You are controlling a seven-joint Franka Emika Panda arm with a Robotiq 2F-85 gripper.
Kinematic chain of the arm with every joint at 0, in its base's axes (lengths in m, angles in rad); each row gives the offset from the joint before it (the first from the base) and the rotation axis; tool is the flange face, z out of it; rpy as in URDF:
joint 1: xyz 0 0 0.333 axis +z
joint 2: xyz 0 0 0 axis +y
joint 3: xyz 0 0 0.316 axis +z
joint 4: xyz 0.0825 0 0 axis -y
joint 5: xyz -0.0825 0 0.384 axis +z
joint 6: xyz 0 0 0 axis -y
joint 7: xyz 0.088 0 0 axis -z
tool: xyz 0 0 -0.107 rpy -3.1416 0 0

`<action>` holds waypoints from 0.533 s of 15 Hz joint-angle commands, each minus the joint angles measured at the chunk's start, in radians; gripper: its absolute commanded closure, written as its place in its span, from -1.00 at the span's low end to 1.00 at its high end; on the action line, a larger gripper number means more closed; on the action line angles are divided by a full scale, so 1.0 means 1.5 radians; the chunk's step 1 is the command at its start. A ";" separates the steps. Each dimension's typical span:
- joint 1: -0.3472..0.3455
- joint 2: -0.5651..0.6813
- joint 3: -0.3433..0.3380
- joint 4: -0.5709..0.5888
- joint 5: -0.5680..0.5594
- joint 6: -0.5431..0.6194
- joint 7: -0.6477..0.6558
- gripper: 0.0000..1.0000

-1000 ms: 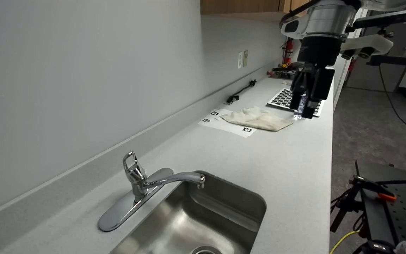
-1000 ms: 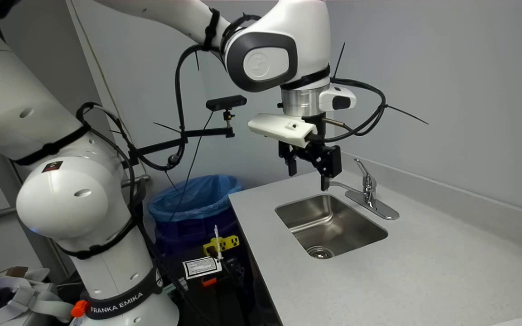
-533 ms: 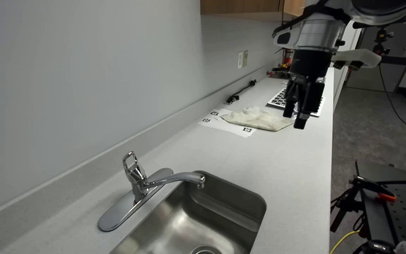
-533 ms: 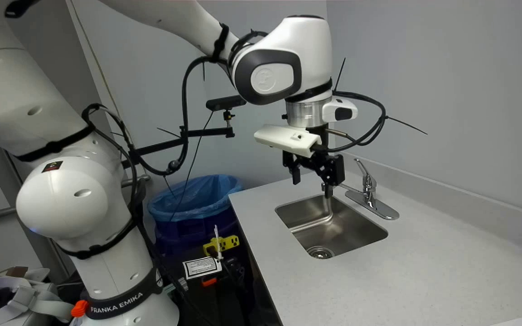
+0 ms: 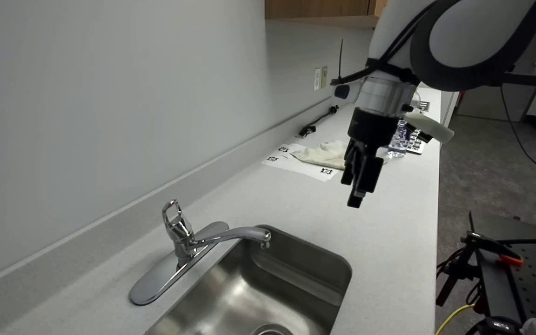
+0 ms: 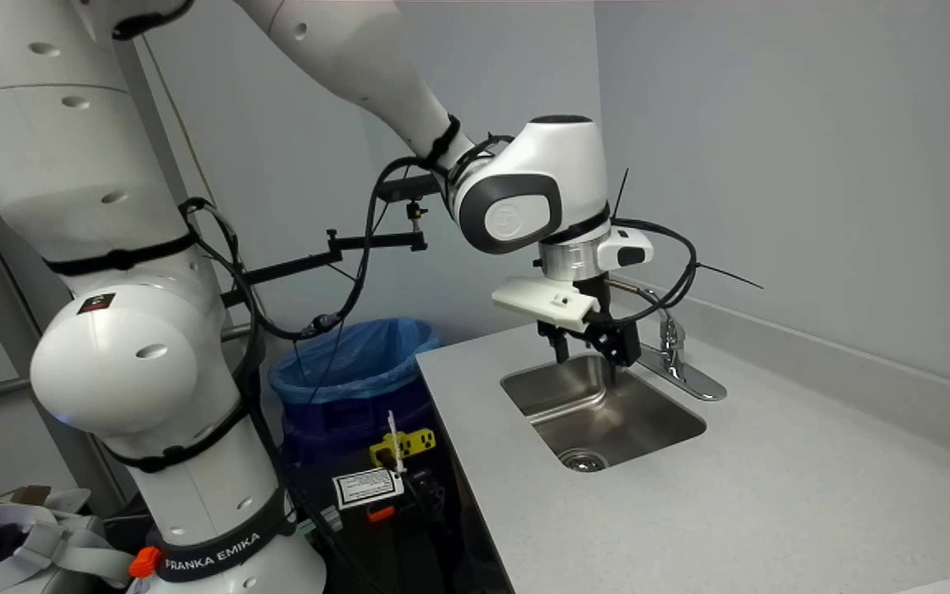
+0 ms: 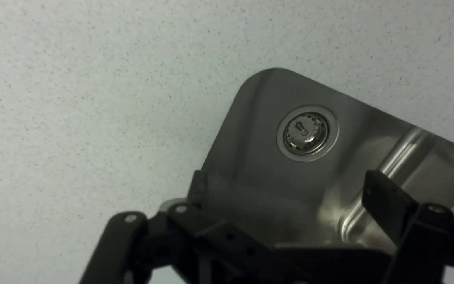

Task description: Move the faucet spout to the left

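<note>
The silver faucet spout [image 5: 235, 234] reaches from the faucet base over the sink's edge in an exterior view, its tip above the basin. In the view from the arm's side it is mostly hidden behind the gripper [image 6: 587, 365]; the faucet's base plate [image 6: 689, 379] shows there. The upright lever handle [image 5: 177, 223] stands above the base. My gripper [image 5: 351, 191] is open and empty, above the counter and sink, apart from the spout. In the wrist view my gripper [image 7: 286, 177] has its fingers wide apart over the sink [image 7: 266, 130]; the spout is out of view there.
A grey wall [image 5: 133, 116] runs behind the faucet. A cream cloth [image 5: 321, 153] and marker paper [image 5: 296, 167] lie on the counter [image 5: 379, 260], with a clear bottle [image 5: 397, 142] beyond. A wooden cabinet [image 5: 317, 11] hangs above. A blue-lined bin [image 6: 359, 363] stands past the counter's edge.
My gripper has moved down and closer to the sink and faucet, going left and down in an exterior view. It stays open. The faucet spout has not moved.
</note>
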 commanded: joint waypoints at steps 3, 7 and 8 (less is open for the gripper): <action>-0.029 0.070 0.052 0.080 0.028 0.028 0.028 -1.00; -0.038 0.099 0.062 0.140 -0.027 -0.007 0.102 -1.00; -0.038 0.104 0.065 0.152 -0.036 -0.017 0.119 -1.00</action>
